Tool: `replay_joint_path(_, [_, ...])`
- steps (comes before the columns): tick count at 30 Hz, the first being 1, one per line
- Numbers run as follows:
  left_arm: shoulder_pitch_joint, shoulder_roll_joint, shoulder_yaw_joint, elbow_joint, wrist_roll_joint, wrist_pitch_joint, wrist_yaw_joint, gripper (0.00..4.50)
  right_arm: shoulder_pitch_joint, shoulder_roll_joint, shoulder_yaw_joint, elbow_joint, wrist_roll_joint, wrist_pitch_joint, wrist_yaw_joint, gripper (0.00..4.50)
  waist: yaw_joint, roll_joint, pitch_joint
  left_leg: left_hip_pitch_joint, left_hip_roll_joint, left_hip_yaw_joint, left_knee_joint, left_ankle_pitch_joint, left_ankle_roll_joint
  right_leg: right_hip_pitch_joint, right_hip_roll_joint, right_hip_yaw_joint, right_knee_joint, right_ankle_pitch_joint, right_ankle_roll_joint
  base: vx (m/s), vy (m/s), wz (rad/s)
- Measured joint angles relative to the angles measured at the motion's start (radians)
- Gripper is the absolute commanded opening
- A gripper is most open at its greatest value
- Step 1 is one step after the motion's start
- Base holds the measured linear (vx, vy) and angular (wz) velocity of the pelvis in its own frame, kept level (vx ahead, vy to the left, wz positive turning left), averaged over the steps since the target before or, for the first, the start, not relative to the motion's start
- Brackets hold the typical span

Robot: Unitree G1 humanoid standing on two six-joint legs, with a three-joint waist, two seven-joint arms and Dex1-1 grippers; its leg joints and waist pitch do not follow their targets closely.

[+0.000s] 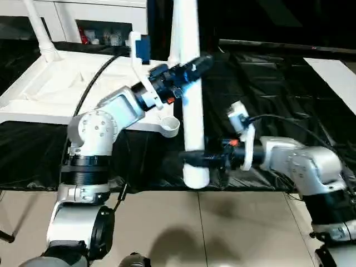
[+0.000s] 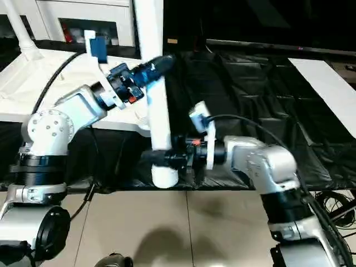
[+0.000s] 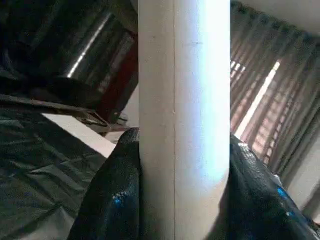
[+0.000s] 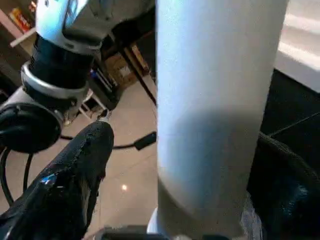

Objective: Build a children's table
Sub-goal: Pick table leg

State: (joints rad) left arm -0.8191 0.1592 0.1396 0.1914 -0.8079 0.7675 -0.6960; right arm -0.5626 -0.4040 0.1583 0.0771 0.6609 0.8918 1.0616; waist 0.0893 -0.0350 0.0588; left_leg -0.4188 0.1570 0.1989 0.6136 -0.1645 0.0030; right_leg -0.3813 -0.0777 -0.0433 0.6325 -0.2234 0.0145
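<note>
Left eye view, upright leg in left pincer, tabletop behind

head pair high; wrists (seemingly) near leg.

We lose the top of the upright white leg at the upper edge of the head views, and the same edge cuts the second leg standing in the far corner of the tabletop. The left hand hides part of the upright leg where its fingers close around it, and the tabletop runs off the left edge, its near side partly behind the left forearm. In the right wrist view, the leg stands between the right hand's fingers, and we can see a finger on either side of it, but we cannot tell whether the far finger touches it.
</note>
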Motion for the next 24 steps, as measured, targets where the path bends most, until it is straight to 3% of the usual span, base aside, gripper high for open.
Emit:
replay_joint_path(4, [0.000,0.005,-0.010,0.000,0.000,0.010,-0.019,1.73,-0.021,-0.009,0.013,0.015,-0.007,-0.009,0.024,4.19,0.000,-0.001,0.000,0.000,0.000,0.000,0.000,0.000,0.000,0.000,0.000,0.000,0.000,0.000,-0.001,0.000,0.000,0.00])
replay_joint_path(24, [-0.012,0.018,-0.024,0.027,0.000,0.023,-0.053,1.73,-0.030,-0.013,0.070,0.059,-0.069,-0.050,0.082,2.36,0.000,-0.003,-0.001,0.000,0.000,0.001,0.001,0.002,0.001,0.000,0.000,0.000,0.000,0.003,-0.003,0.000,0.000,0.00])
